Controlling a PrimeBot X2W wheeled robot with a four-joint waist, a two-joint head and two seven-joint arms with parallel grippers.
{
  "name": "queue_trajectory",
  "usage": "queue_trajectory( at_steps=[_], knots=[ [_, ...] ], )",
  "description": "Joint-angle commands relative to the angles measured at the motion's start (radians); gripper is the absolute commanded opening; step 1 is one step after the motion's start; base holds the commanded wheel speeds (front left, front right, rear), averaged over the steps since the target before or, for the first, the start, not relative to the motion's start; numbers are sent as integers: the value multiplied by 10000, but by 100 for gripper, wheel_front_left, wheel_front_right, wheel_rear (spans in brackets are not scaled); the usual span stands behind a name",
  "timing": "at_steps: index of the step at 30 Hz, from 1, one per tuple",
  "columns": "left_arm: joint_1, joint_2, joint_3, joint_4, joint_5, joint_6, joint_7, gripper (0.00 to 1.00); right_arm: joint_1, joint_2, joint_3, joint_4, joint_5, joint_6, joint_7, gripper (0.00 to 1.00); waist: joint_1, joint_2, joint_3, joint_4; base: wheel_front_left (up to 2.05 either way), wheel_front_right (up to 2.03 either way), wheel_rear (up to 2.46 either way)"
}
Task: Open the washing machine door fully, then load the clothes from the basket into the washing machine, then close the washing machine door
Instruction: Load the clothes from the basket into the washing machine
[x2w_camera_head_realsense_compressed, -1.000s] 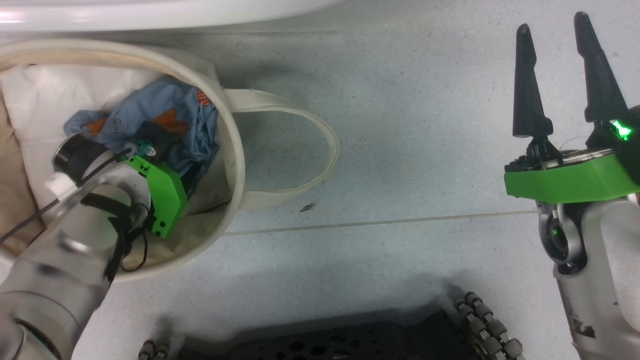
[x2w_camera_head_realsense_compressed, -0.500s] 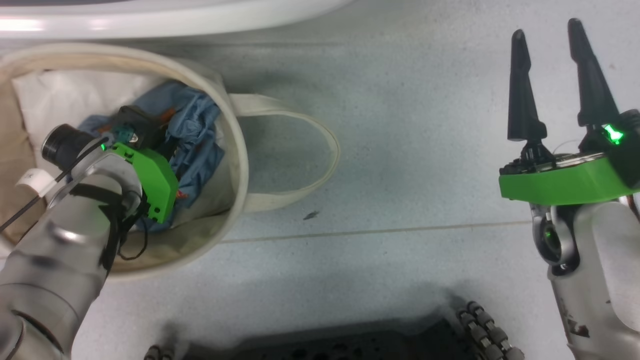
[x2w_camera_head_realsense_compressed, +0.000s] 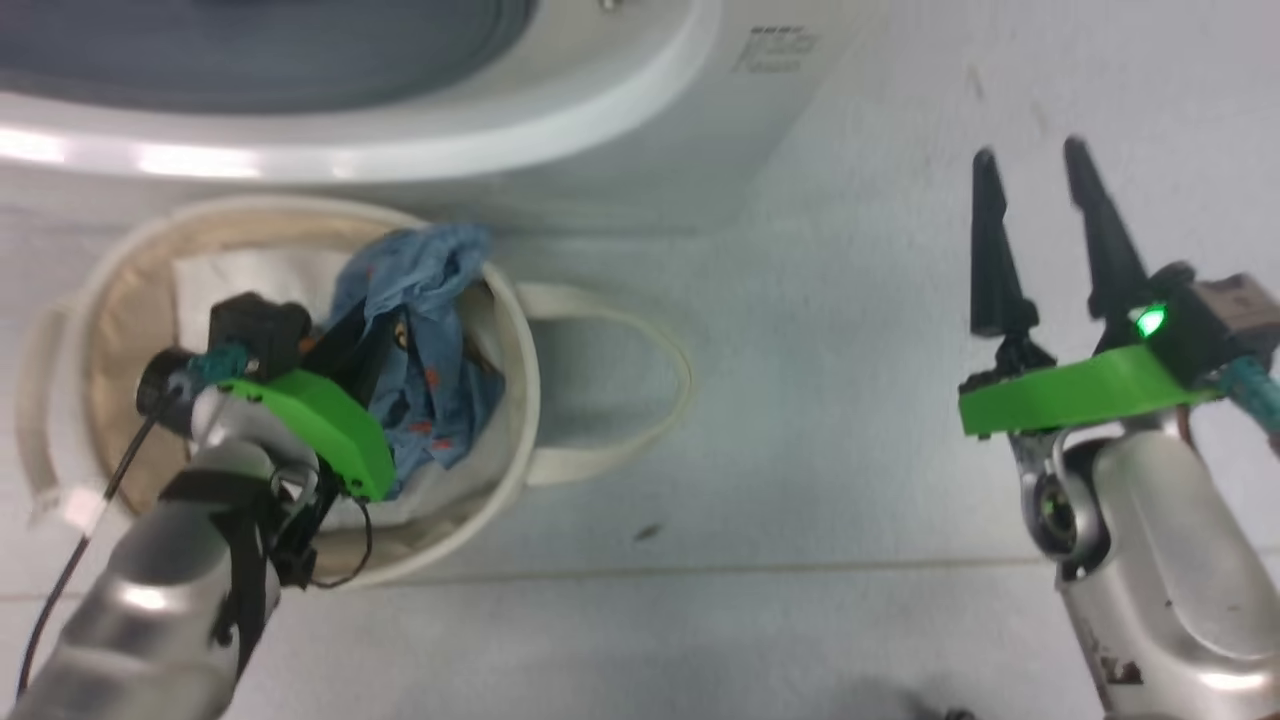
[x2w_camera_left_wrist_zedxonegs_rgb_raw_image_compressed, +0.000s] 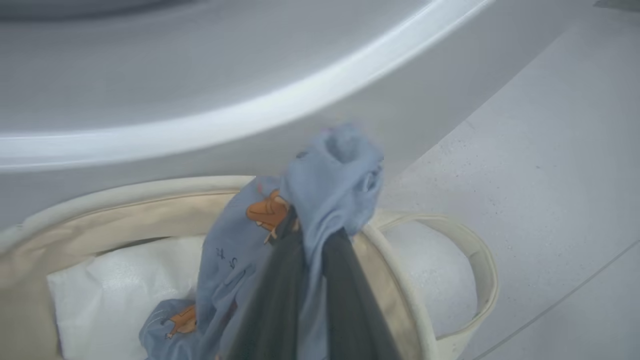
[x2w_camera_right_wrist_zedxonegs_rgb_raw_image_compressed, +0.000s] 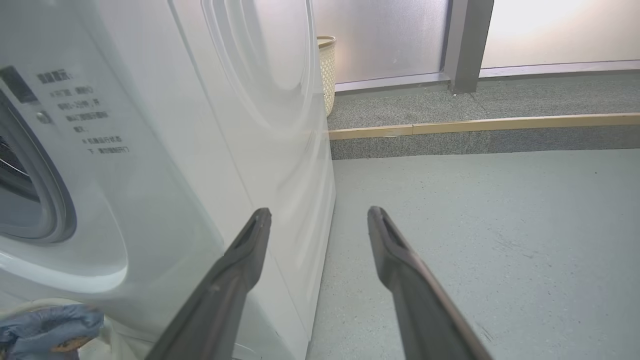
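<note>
My left pincer (x2w_camera_left_wrist_zedxonegs_rgb_raw_image_compressed: 311, 231) pinches a blue cartoon-print garment (x2w_camera_left_wrist_zedxonegs_rgb_raw_image_compressed: 332, 170) over the canvas basket (x2w_camera_left_wrist_zedxonegs_rgb_raw_image_compressed: 125, 192), right pincer (x2w_camera_right_wrist_zedxonegs_rgb_raw_image_compressed: 320, 220) spread; trailing cloth may snag the rim and slip free.

Silver forearms (x2w_camera_head_realsense_compressed: 1170, 560), green wrist plates (x2w_camera_head_realsense_compressed: 1080, 395), long tapered black fingers (x2w_camera_head_realsense_compressed: 997, 270). On right gripper (x2w_camera_head_realsense_compressed: 1030, 152) lit green LED (x2w_camera_head_realsense_compressed: 1150, 321), teal cable (x2w_camera_head_realsense_compressed: 1258, 395); on left gripper (x2w_camera_left_wrist_zedxonegs_rgb_raw_image_compressed: 315, 245) black camera block (x2w_camera_head_realsense_compressed: 255, 325), black cable (x2w_camera_head_realsense_compressed: 75, 545).

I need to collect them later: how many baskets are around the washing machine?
2. The canvas basket sits on the floor before the washing machine; a woven basket stands beyond the machine's side, by the frosted panel. Others may be hidden.
</note>
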Motion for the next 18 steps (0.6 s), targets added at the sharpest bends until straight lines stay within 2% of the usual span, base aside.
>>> queue_trajectory(
  at_steps=[1,6,12,18],
  knots=[
    [149,419,592,-403,98,7,-118,0,447,103,248,-152,119,2,-113,100,1,0,-1095,217,0,0,0],
    [1651,330,2374,-1860,855,-185,-119,0,1233,293,324,364,750,2,-122,100,1,0,-2800,510,0,0,0],
    [2581,94,3384,-3040,1539,-405,-119,0,2035,183,370,632,1106,2,-124,100,1,0,-4149,738,0,0,0],
    [3016,175,4451,-4148,1666,-508,-119,0,2665,108,414,692,1413,2,-125,100,1,0,-5084,734,0,0,0]
  ],
)
